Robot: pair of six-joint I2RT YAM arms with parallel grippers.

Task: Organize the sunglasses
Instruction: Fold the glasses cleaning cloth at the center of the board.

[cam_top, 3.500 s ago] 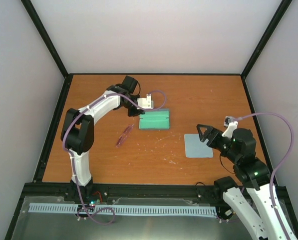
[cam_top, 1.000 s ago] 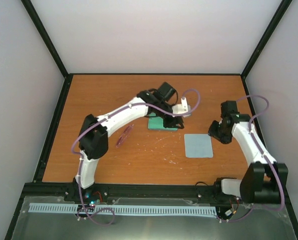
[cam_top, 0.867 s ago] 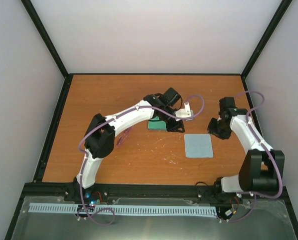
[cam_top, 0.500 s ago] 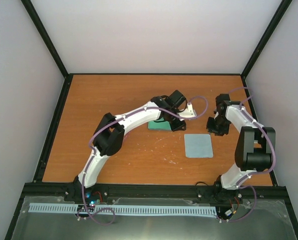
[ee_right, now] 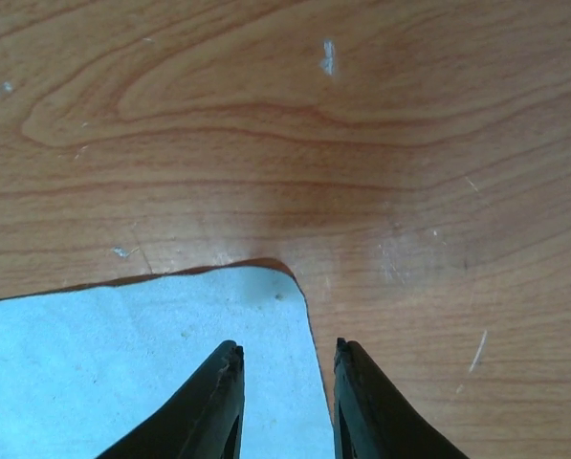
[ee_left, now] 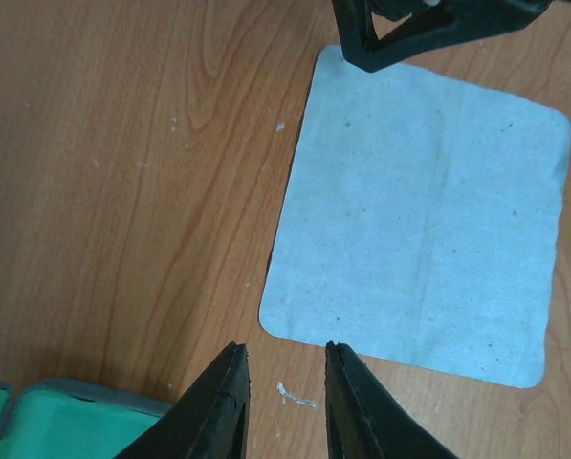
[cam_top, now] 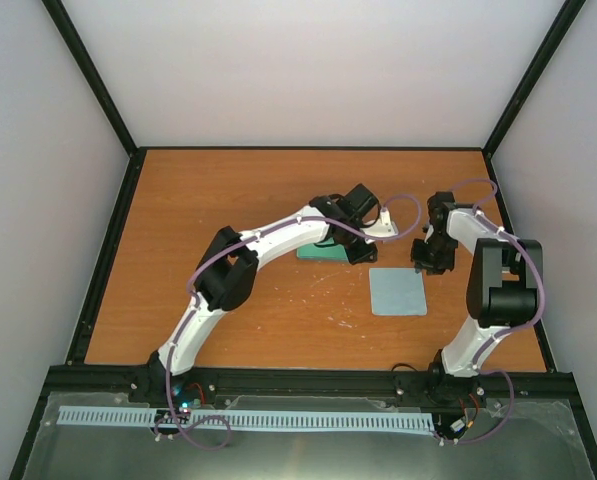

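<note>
Hovering with left claw (ee_left: pixel 284 346) slightly apart, empty, between green-lined case (ee_left: pixel 60 423) and pale blue square cloth (ee_left: pixel 419 210) on wooden worktop (ee_left: pixel 94 143). Straddling cloth corner with right claw (ee_right: pixel 287 346), likewise slightly apart. Cannot see the reddish-pink sunglasses in any view.

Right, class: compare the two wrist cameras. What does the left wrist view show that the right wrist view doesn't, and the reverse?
Only the left wrist view: nearly the whole pale blue cloth, a corner of the green-lined case, the left claw, and the right claw at the cloth's far corner. Only the right wrist view: a close look at one rounded cloth corner, framed by the right claw's own fingers. Both: the cloth, the wooden table, jaws slightly apart, holding nothing. Neither shows the sunglasses.
</note>
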